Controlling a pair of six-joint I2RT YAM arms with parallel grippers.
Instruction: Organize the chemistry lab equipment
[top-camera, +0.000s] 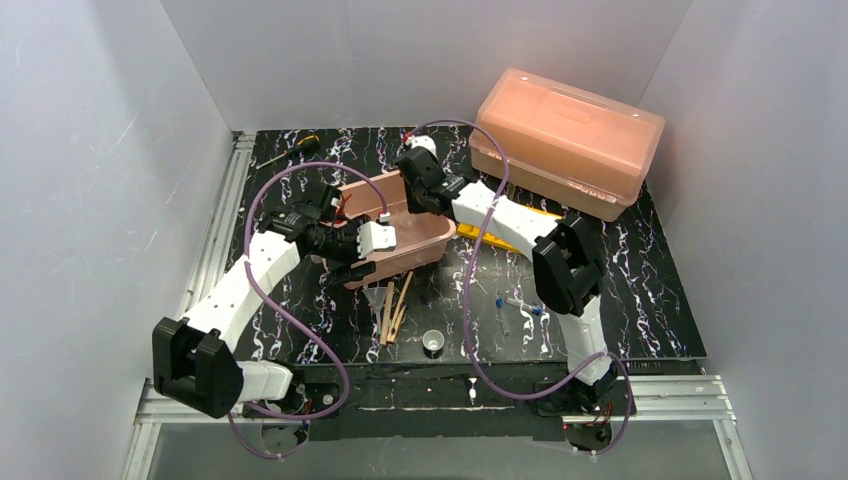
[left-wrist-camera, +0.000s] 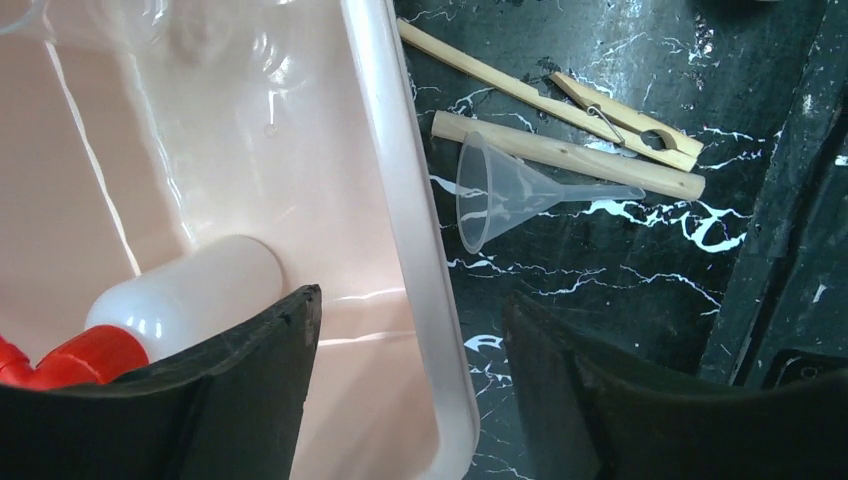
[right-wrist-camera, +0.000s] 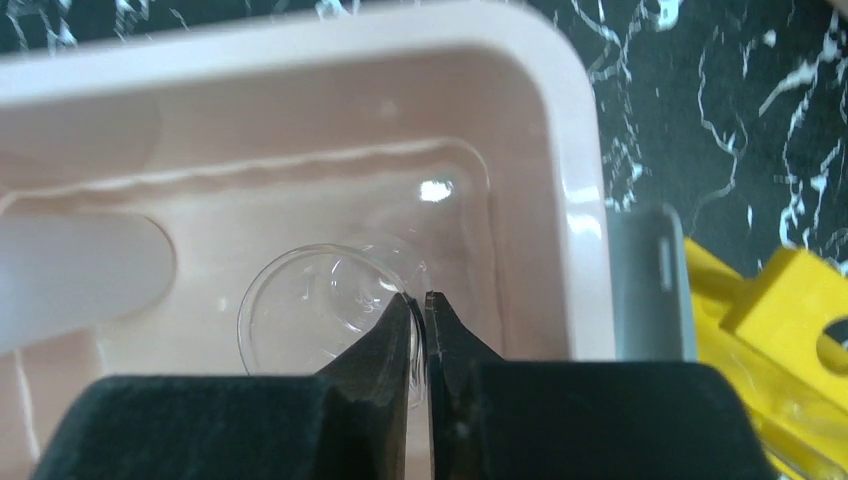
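A white squeeze bottle (left-wrist-camera: 190, 295) with a red nozzle lies inside the small open pink tub (left-wrist-camera: 405, 190), free of my left gripper (left-wrist-camera: 412, 297). That gripper is open and straddles the tub's near wall by its front-left corner (top-camera: 352, 262). My right gripper (right-wrist-camera: 420, 300) is shut on the rim of the clear glass beaker (right-wrist-camera: 310, 310), low inside the tub at its back right (top-camera: 412, 205). Two wooden clamps (top-camera: 396, 308) and a clear funnel (left-wrist-camera: 510, 190) lie in front of the tub. A tiny cup (top-camera: 433, 342) and blue-capped tubes (top-camera: 500, 310) sit nearer the front edge.
The big pink lidded box (top-camera: 570, 140) stands at the back right. The yellow rack (right-wrist-camera: 780, 310) lies just right of the tub, partly under my right arm. A screwdriver (top-camera: 292, 150) rests at the back left. White walls close in three sides.
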